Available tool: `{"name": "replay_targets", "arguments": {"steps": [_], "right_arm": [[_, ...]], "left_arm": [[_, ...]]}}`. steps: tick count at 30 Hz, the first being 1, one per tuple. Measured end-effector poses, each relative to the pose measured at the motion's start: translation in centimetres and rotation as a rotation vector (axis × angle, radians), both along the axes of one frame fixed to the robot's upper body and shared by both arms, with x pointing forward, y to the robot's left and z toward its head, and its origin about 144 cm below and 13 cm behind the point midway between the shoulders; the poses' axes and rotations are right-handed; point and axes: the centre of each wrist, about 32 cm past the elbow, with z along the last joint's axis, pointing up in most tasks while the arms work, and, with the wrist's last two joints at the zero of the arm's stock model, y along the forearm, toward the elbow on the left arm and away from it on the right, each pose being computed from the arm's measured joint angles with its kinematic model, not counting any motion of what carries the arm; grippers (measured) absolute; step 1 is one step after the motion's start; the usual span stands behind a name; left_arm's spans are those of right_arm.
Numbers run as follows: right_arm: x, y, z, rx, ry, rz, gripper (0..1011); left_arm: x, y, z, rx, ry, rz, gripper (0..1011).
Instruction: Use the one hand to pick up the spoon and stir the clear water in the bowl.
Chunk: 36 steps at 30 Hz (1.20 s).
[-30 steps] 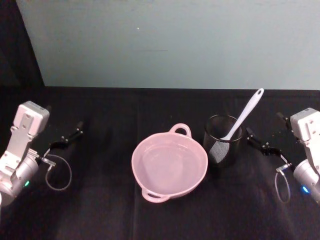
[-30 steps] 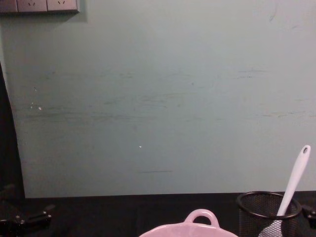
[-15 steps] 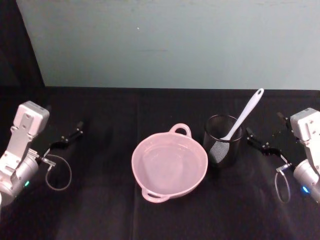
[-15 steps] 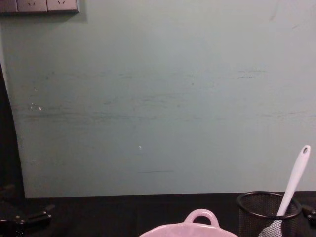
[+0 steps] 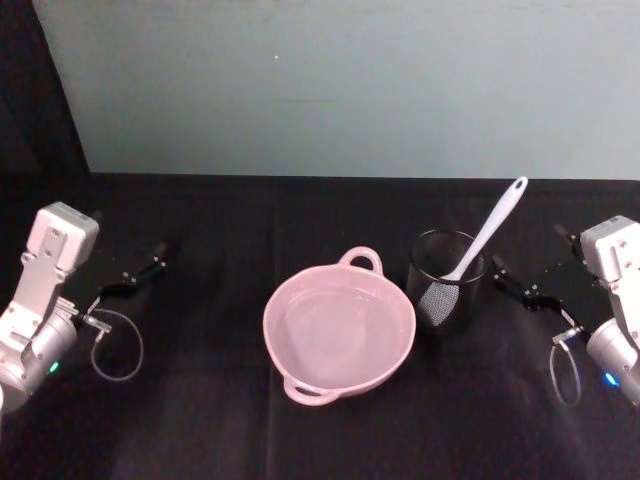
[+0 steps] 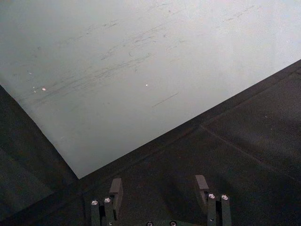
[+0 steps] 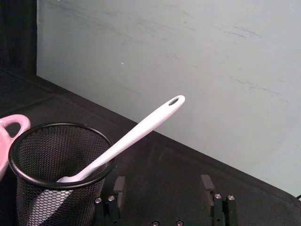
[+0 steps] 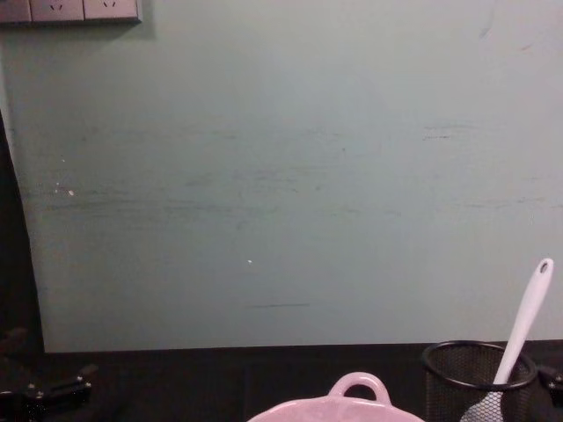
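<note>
Mesh cup (image 5: 462, 300): black wire, upright, right of centre.
Worktop (image 5: 200, 420): black, lower half.
Wall (image 5: 350, 80): pale teal, scuffed, upper half.
Sockets (image 8: 70, 9): upper left corner.

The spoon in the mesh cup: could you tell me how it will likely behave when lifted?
The spoon looks slim, plastic and straight, so probably light and stiff. Its smooth handle may slip or pivot between the jaws. It leans on the rim of the black mesh cup, which looks light, so a sideways pull might tip it.
</note>
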Motion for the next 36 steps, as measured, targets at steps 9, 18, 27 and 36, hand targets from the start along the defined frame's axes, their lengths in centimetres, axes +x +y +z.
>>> {"name": "replay_targets", "arguments": {"steps": [9,18,27,36], "right_arm": [[-1.3,-0.2,0.5,0.051,0.005,-0.014,1002],[-3.5,-0.7,1.0,0.143,0.045,-0.054,1002],[-3.6,-0.7,2.1,0.508,0.106,-0.011,1002],[-1.2,-0.5,2.8,0.799,0.226,0.047,1002]], "left_arm": [[0.0,0.0,0.0,0.000,0.000,0.000,1005],[0.0,0.0,0.0,0.000,0.000,0.000,1005],[0.0,0.0,0.0,0.000,0.000,0.000,1005],[0.0,0.0,0.0,0.000,0.000,0.000,1005]]}}
